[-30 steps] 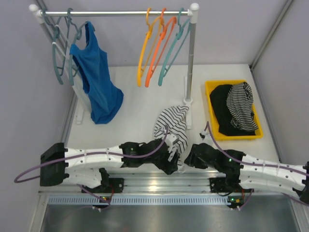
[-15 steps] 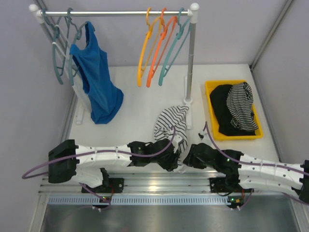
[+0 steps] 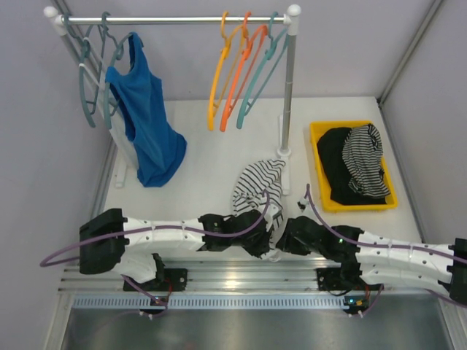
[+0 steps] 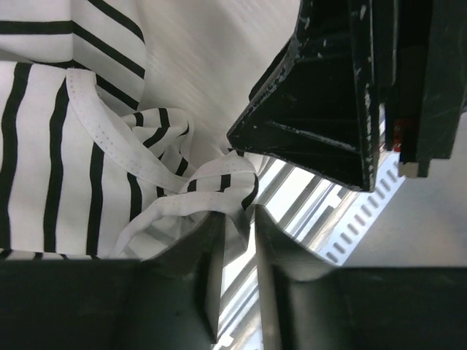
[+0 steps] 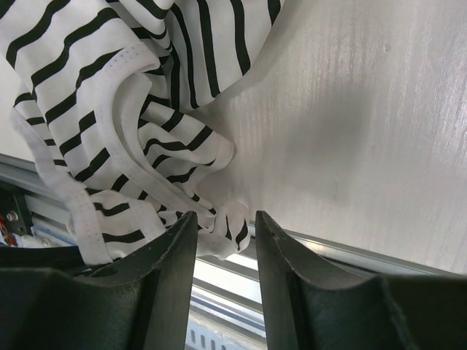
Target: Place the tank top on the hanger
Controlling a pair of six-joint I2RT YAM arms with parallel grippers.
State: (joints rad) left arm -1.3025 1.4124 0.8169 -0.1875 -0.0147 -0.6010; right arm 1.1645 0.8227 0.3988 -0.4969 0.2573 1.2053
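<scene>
The tank top point(image 3: 259, 182), white with bold black stripes, lies crumpled on the table near the front edge, by the rack's right post. Its near hem point(image 4: 219, 182) bunches at the table's edge. My left gripper point(image 3: 266, 244) is shut on a fold of that hem point(image 4: 237, 219). My right gripper point(image 3: 286, 237) faces it from the right. It stands open point(image 5: 225, 219) with a small fold of the tank top point(image 5: 109, 87) between its fingers, touching only the left one. The amber hanger point(image 3: 215, 80) hangs on the rail, apart from both grippers.
On the rail hang a redder orange hanger point(image 3: 239, 76), teal hangers point(image 3: 264, 69) and, at the left, a blue top point(image 3: 146, 124). A yellow bin point(image 3: 317, 135) at the right holds dark and fine-striped clothes. The rack's right post point(image 3: 287, 95) stands behind the tank top. A metal rail point(image 3: 248, 273) borders the front.
My left arm has reached further right to the tank top's near hem, and its jaws have closed on the fabric. The right gripper has barely moved, narrowing slightly.
</scene>
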